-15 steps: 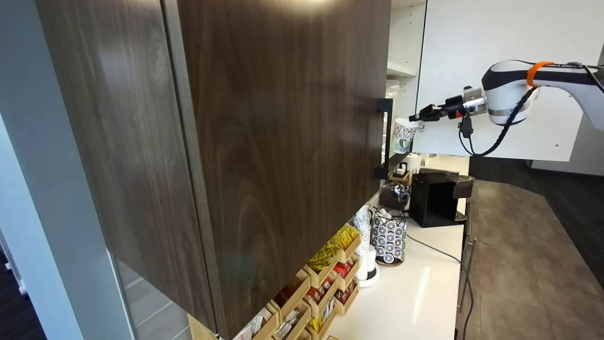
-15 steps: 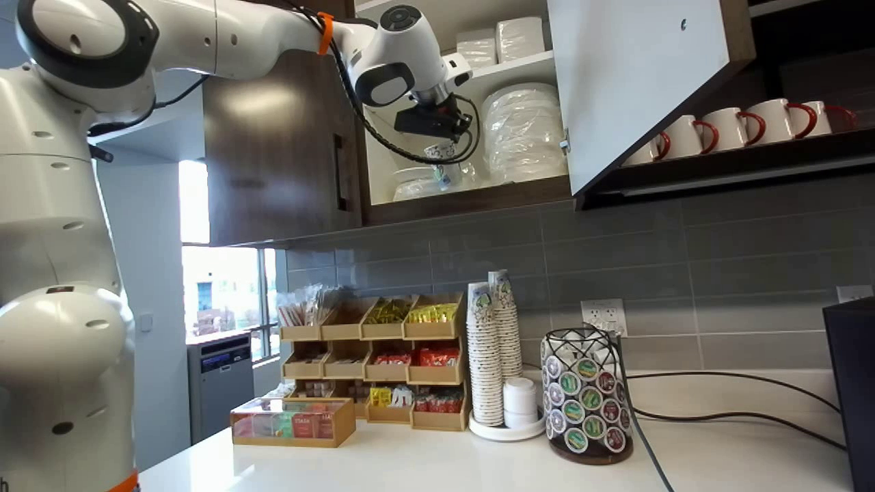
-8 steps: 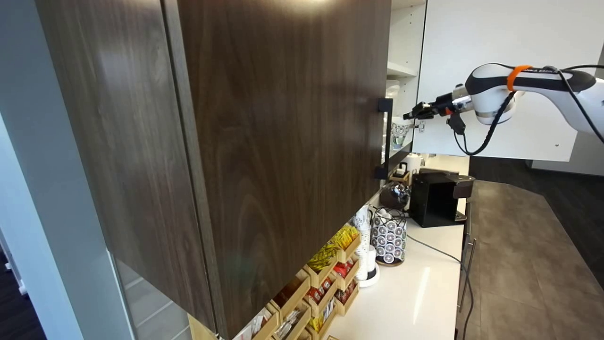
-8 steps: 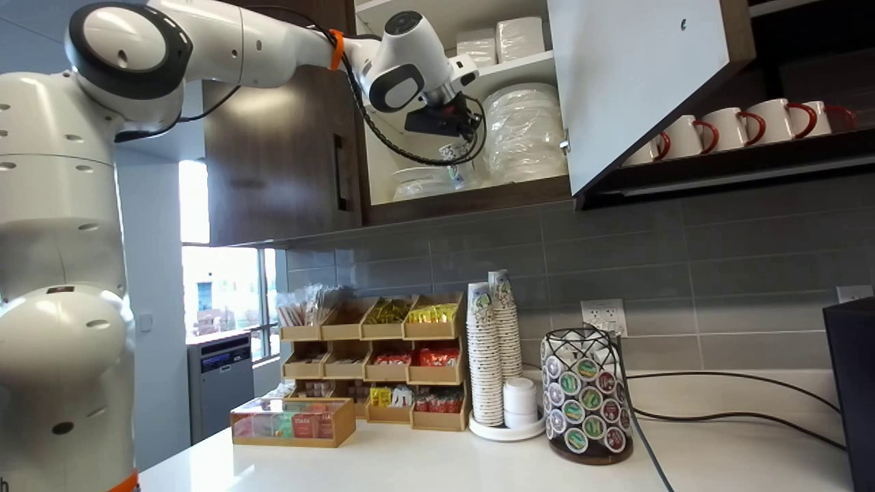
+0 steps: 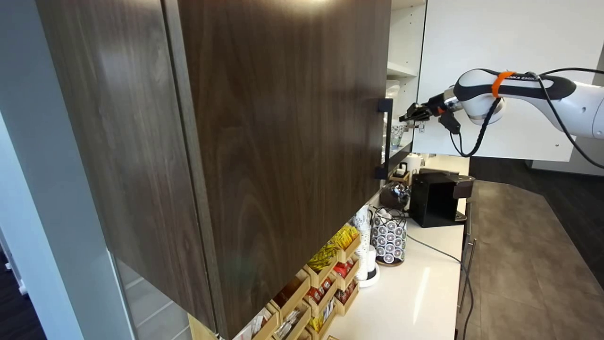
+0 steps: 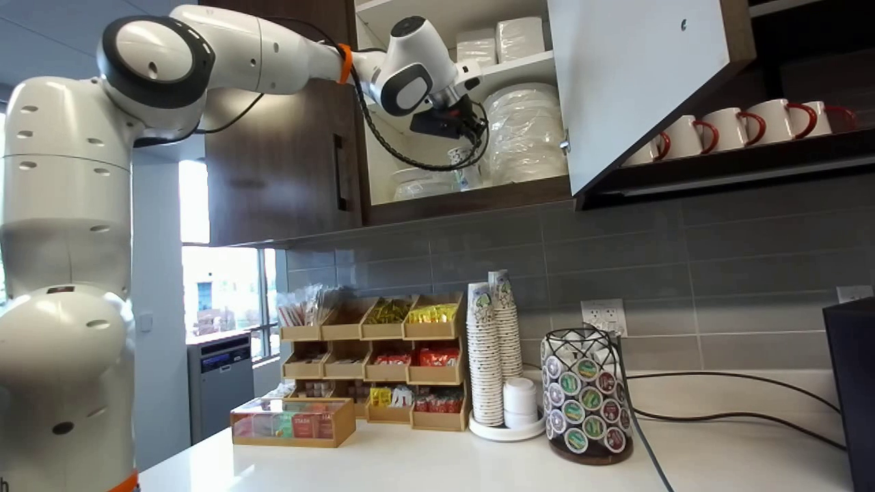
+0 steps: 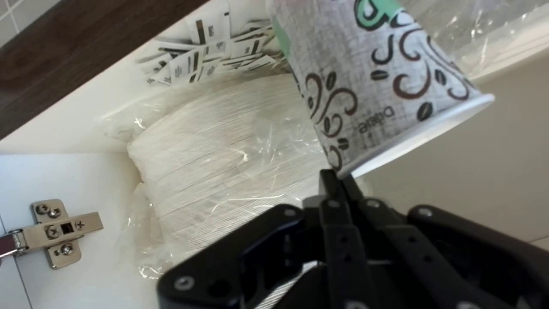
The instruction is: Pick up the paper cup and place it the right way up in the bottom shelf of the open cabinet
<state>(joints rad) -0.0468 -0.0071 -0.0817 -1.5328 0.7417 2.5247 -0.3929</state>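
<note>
The paper cup point(image 7: 377, 73) is white with brown swirls and green marks. My gripper point(image 7: 341, 180) is shut on its rim in the wrist view. In both exterior views the cup point(image 5: 397, 135) point(image 6: 467, 178) hangs rim-up, a little tilted, below the gripper point(image 5: 405, 118) point(image 6: 474, 137). It is inside the open cabinet point(image 6: 389, 150), over the pale bottom shelf point(image 7: 73, 124). The cup's base is cut off in the wrist view, and I cannot tell whether it touches the shelf. The big brown door point(image 5: 283, 141) partly hides the inside in an exterior view.
A wrapped plate stack point(image 6: 525, 137) stands right of the cup, with wrapped bowls point(image 6: 420, 184) left of it. Small packets point(image 7: 210, 51) lie on the shelf. A white inner door point(image 6: 636, 75) stands open with a hinge point(image 7: 64, 231). A middle shelf point(image 6: 519, 68) is above.
My arm has carried the cup deeper into the cabinet. It shifts left in an exterior view, right toward the plate stack in the opposite view. The grip stays shut.
</note>
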